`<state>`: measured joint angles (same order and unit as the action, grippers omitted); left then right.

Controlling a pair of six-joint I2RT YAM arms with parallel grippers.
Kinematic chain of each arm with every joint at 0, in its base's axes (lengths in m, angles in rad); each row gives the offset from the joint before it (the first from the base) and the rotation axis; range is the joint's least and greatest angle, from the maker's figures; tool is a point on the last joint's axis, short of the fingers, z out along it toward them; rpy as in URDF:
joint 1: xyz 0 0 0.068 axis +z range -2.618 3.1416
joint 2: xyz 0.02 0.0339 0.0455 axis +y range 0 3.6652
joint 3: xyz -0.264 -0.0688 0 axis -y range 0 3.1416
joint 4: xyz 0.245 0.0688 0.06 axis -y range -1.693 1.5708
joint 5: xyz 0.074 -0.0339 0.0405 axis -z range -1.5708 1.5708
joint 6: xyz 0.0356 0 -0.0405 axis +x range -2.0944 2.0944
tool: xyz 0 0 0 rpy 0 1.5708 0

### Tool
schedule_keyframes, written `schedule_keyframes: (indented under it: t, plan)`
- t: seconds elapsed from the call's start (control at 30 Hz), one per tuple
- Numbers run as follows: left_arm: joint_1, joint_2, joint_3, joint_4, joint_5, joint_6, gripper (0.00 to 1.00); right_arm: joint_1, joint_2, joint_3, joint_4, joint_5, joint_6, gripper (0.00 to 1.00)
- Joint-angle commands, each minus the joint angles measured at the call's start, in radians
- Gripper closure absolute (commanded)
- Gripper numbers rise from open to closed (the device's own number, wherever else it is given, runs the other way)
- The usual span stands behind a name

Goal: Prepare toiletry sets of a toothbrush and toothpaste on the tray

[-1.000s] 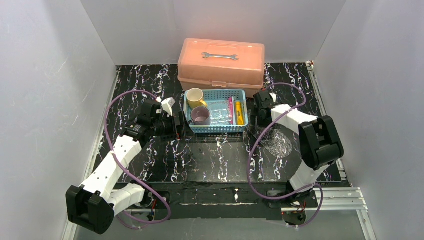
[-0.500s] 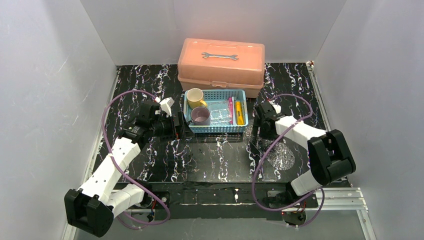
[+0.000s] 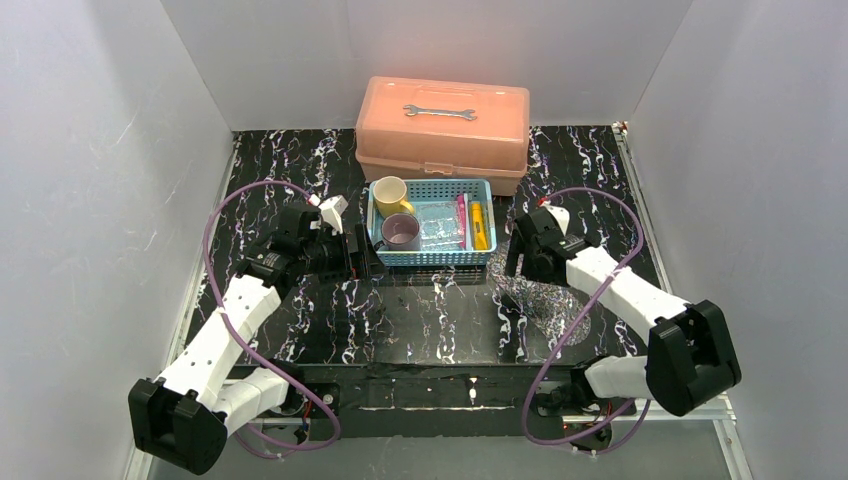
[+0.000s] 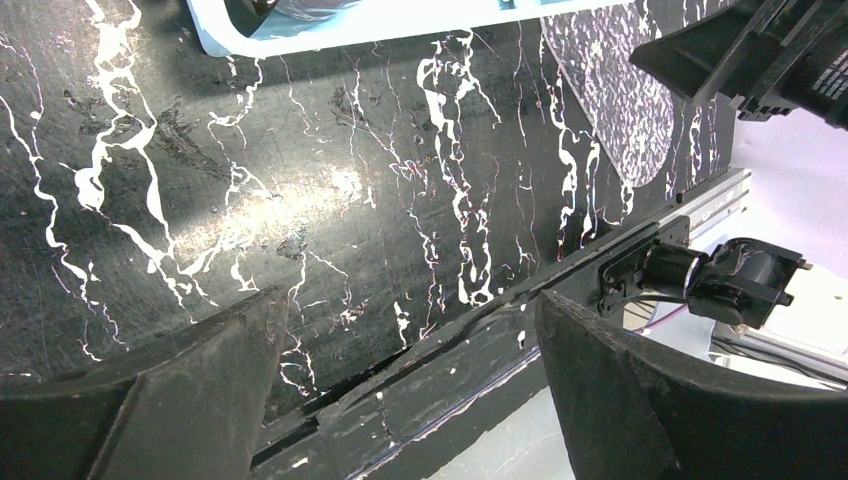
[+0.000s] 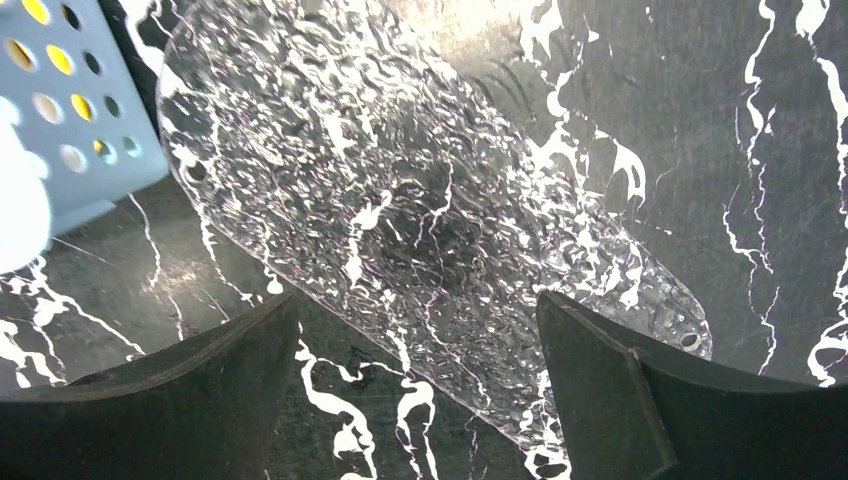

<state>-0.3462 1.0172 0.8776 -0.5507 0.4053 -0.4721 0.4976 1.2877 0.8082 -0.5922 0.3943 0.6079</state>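
The magenta toothpaste tube (image 3: 461, 214) and the yellow one (image 3: 479, 224) lie in the light-blue mesh basket (image 3: 432, 258), with a yellow mug (image 3: 389, 194) and a purple mug (image 3: 400, 233). I cannot make out the thin toothbrushes. The clear glittery tray (image 3: 545, 302) lies flat on the black table, right of the basket; it fills the right wrist view (image 5: 430, 210). My right gripper (image 3: 514, 266) hangs open and empty over the tray's near-left edge (image 5: 415, 400). My left gripper (image 3: 366, 256) is open and empty at the basket's left end (image 4: 410, 380).
A salmon-pink toolbox (image 3: 443, 130) with a wrench (image 3: 440, 112) on its lid stands behind the basket. A clear plastic piece (image 3: 440, 226) lies in the basket's middle. White walls close in three sides. The basket's corner (image 5: 80, 120) shows beside the tray.
My right arm has swung its elbow out to the right and down, and its gripper has moved from beside the basket's right end toward the tray. The left arm has barely moved.
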Motion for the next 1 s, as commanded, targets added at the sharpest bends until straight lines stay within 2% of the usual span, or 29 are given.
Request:
schedule_keyframes:
  t: [0.0, 0.23, 0.43, 0.97]
  plan:
    - [-0.001, -0.028, 0.01, -0.019, -0.006, 0.016, 0.07, 0.004, 0.025, 0.074, 0.007, 0.044, 0.02, 0.03]
    - [-0.002, -0.031, 0.012, -0.029, -0.025, 0.023, 0.07, 0.001, 0.153, 0.163, 0.051, 0.12, 0.015, 0.02]
    - [-0.001, -0.028, 0.014, -0.032, -0.027, 0.026, 0.07, -0.046, 0.245, 0.224, 0.083, 0.088, -0.004, 0.02]
    - [-0.001, -0.028, 0.014, -0.032, -0.022, 0.029, 0.07, -0.073, 0.361, 0.184, 0.171, 0.008, -0.034, 0.0]
